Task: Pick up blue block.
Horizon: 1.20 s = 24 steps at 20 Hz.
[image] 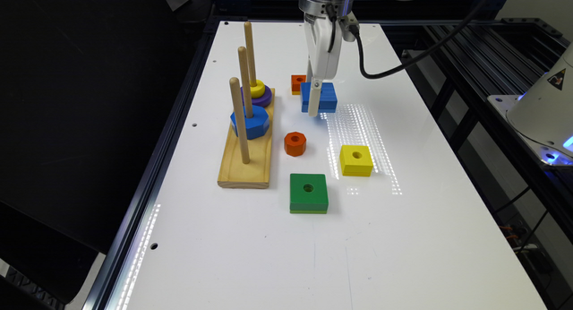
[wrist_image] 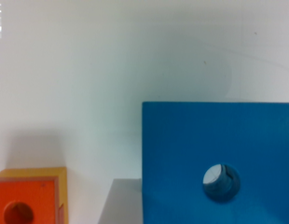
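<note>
Blue block (image: 324, 96) under white hand (image: 314, 108), finger spread impossible to judge, no legible writing, orange square block (image: 297, 83) just beside

You are looking at a white pincer (image: 314, 105) hanging under a ribbed silver wrist ring (image: 326, 0). A black cable (image: 416, 54) is looping off its side, and a small screw is showing on the pale finger (image: 315, 99).

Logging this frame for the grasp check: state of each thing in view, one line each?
blue block: at the claw, lifted or not unclear
claw: down at the blue block, open or shut unclear
orange square block: flat on table
orange octagonal piece: loose on table
yellow block: flat on table
green block: flat on table
blue octagonal piece: threaded on a peg
</note>
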Each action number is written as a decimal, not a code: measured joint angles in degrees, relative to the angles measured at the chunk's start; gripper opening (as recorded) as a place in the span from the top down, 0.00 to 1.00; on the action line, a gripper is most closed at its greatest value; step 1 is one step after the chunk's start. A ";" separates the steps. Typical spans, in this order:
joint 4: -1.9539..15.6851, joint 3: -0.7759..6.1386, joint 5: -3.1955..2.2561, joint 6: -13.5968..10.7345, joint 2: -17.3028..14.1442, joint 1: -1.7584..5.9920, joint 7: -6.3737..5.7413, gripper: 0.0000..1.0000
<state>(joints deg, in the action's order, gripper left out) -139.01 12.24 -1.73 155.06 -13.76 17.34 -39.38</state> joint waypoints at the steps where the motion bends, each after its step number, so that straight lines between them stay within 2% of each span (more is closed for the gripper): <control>1: 0.01 0.04 0.09 -0.54 0.64 0.00 0.00 1.00; 6: -0.15 0.56 1.06 -5.17 5.33 0.00 0.01 1.00; 12: -0.13 0.64 1.33 -6.17 6.71 0.03 0.01 1.00; 15: -0.08 0.81 2.02 -9.39 10.00 0.01 0.16 1.00; 17: -0.20 0.89 2.50 -10.71 11.39 -0.01 0.32 1.00; 22: -0.26 0.89 2.55 -10.86 11.56 0.01 0.33 1.00; 24: 0.16 0.89 2.64 -11.71 12.44 0.01 0.34 1.00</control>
<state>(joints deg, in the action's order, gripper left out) -138.85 13.13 0.90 143.34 -1.32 17.35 -39.04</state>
